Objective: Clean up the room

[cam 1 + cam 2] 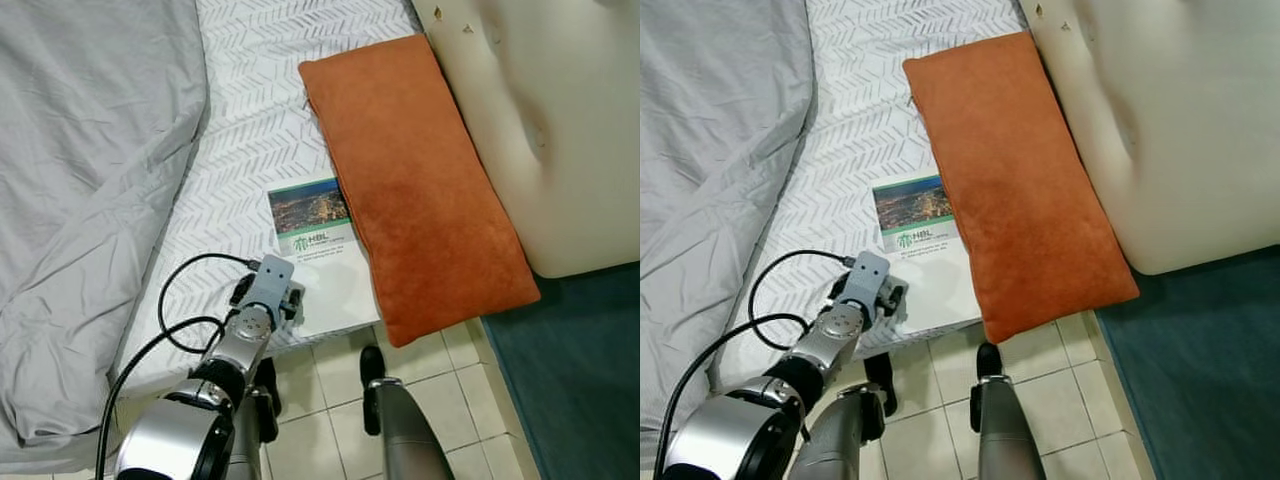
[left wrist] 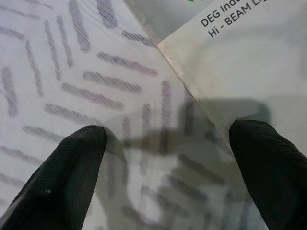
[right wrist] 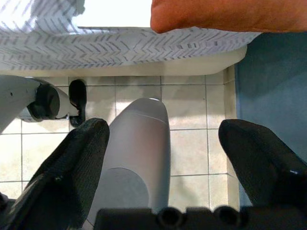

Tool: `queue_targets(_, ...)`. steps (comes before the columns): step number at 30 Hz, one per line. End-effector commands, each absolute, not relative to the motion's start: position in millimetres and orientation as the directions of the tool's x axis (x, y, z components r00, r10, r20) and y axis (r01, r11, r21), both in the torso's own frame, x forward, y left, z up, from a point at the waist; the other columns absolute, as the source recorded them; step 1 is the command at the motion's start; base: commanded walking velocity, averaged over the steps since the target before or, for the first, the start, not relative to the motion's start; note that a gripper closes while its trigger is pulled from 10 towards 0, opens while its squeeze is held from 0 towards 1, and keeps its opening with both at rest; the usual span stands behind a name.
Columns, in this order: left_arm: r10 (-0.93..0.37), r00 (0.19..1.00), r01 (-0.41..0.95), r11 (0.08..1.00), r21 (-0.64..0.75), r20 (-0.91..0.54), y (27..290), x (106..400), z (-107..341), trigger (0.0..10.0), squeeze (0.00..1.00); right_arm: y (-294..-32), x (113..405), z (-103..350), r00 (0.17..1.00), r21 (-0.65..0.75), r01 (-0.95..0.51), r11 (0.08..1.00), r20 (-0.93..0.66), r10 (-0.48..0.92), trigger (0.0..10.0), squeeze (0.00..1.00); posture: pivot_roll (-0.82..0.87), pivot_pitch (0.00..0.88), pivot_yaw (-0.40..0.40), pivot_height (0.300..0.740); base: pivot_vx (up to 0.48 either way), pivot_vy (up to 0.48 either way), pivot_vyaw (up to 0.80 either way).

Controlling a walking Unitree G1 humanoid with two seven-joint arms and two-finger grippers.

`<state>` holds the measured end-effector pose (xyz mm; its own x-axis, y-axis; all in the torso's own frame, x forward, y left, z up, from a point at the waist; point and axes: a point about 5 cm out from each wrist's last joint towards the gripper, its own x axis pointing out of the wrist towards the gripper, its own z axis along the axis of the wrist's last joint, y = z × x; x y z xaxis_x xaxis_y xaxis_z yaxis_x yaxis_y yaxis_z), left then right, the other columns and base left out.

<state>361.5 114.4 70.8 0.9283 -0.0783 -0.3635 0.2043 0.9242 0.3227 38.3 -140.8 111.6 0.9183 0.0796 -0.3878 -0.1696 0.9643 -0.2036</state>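
Observation:
A white booklet with a night city photo and a green logo lies on the patterned sheet near the bed's foot edge. Its right side touches a long orange pillow. My left gripper hovers low over the booklet's left edge. In the left wrist view this gripper is open, one black finger over the sheet and the other over the booklet's corner. My right gripper is open and hangs over the tiled floor, holding nothing.
A crumpled grey duvet covers the bed's left side. A cream padded headboard stands right of the pillow. Below it lies a dark blue rug. My legs stand on pale floor tiles at the bed's edge.

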Motion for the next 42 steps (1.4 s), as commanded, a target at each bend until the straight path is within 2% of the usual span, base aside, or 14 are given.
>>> queue_targets(1, -0.001, 0.886, 0.182, 0.920, 0.346, -0.464, 133, 344, 43, 10.0, 0.00, -141, 32, 106, 0.894, -0.205, -0.197, 0.959, -0.438, 0.090, 10.0, 0.00, -0.44, 0.706, 0.010, 0.740, 0.000, 0.000, 0.00)
queue_targets(6, 0.141, 0.894, 0.013, 0.940, 0.340, -0.426, 168, 342, 44, 10.0, 0.00, -138, 34, 102, 0.892, -0.196, -0.203, 0.960, -0.442, 0.098, 10.0, 0.00, -0.40, 0.710, 0.035, 0.740, 0.000, 0.000, 0.00)
queue_targets(7, 0.141, 0.894, 0.013, 0.940, 0.340, -0.426, 168, 342, 44, 10.0, 0.00, -138, 34, 102, 0.892, -0.196, -0.203, 0.960, -0.442, 0.098, 10.0, 0.00, -0.40, 0.710, 0.035, 0.740, 0.000, 0.000, 0.00)
queue_targets(9, 0.176, 0.917, -0.068, 0.953, 0.294, -0.357, 179, 344, 50, 10.0, 0.00, -138, 34, 101, 0.892, -0.192, -0.203, 0.960, -0.441, 0.100, 10.0, 0.00, -0.39, 0.703, 0.042, 0.740, 0.000, 0.000, 0.00)
queue_targets(13, 0.112, 0.950, -0.047, 0.974, 0.222, -0.291, 165, 348, 57, 10.0, 0.00, -139, 35, 99, 0.892, -0.191, -0.203, 0.960, -0.441, 0.100, 10.0, 0.00, -0.37, 0.701, 0.052, 0.740, 0.000, 0.000, 0.00)
queue_targets(15, 0.003, 0.974, 0.039, 0.983, 0.180, -0.227, 135, 351, 65, 10.0, 0.00, -140, 35, 98, 0.890, -0.192, -0.204, 0.960, -0.444, 0.100, 10.0, 0.00, -0.36, 0.701, 0.054, 0.740, 0.000, 0.000, 0.00)
queue_targets(16, 0.003, 0.974, 0.039, 0.983, 0.180, -0.227, 135, 351, 65, 10.0, 0.00, -140, 35, 98, 0.890, -0.192, -0.204, 0.960, -0.444, 0.100, 10.0, 0.00, -0.36, 0.701, 0.054, 0.740, 0.000, 0.000, 0.00)
queue_targets(17, -0.036, 0.978, 0.066, 0.988, 0.142, -0.203, 121, 351, 68, 10.0, 0.00, -139, 36, 97, 0.889, -0.192, -0.206, 0.960, -0.446, 0.101, 10.0, 0.00, -0.36, 0.700, 0.056, 0.740, 0.000, 0.000, 0.00)
queue_targets(22, -0.131, 0.980, 0.144, 0.986, 0.084, -0.150, 91, 360, 86, 10.0, 0.00, -138, 35, 98, 0.889, -0.191, -0.213, 0.958, -0.446, 0.109, 10.0, 0.00, -0.38, 0.703, 0.047, 0.740, 0.000, 0.000, 0.00)
queue_targets(25, -0.230, 0.957, 0.245, 0.967, 0.065, -0.179, 68, 363, 93, 10.0, 0.00, -137, 33, 98, 0.887, -0.192, -0.216, 0.957, -0.449, 0.110, 10.0, 0.00, -0.40, 0.704, 0.044, 0.740, 0.000, 0.000, 0.00)
queue_targets(31, -0.273, 0.908, 0.320, 0.942, 0.104, -0.318, 58, 354, 75, 10.0, 0.00, -129, 28, 99, 0.883, -0.175, -0.214, 0.961, -0.455, 0.114, 10.0, 0.00, -0.42, 0.707, 0.054, 0.740, 0.000, 0.000, 0.00)
queue_targets(34, -0.253, 0.869, 0.345, 0.926, 0.152, -0.426, 61, 343, 55, 10.0, 0.00, -123, 24, 98, 0.877, -0.161, -0.220, 0.962, -0.463, 0.123, 10.0, 0.00, -0.43, 0.704, 0.059, 0.740, 0.000, 0.000, 0.00)
queue_targets(37, -0.193, 0.804, 0.342, 0.924, 0.172, -0.562, 74, 329, 30, 10.0, 0.00, -119, 16, 99, 0.869, -0.151, -0.220, 0.964, -0.478, 0.123, 10.0, 0.00, -0.45, 0.695, 0.057, 0.740, 0.000, 0.000, 0.00)
queue_targets(42, -0.117, 0.795, 0.260, 0.952, 0.160, -0.595, 88, 325, 22, 10.0, 0.00, -121, 10, 98, 0.861, -0.155, -0.214, 0.964, -0.496, 0.112, 10.0, 0.00, -0.46, 0.705, 0.057, 0.740, 0.000, 0.000, 0.00)
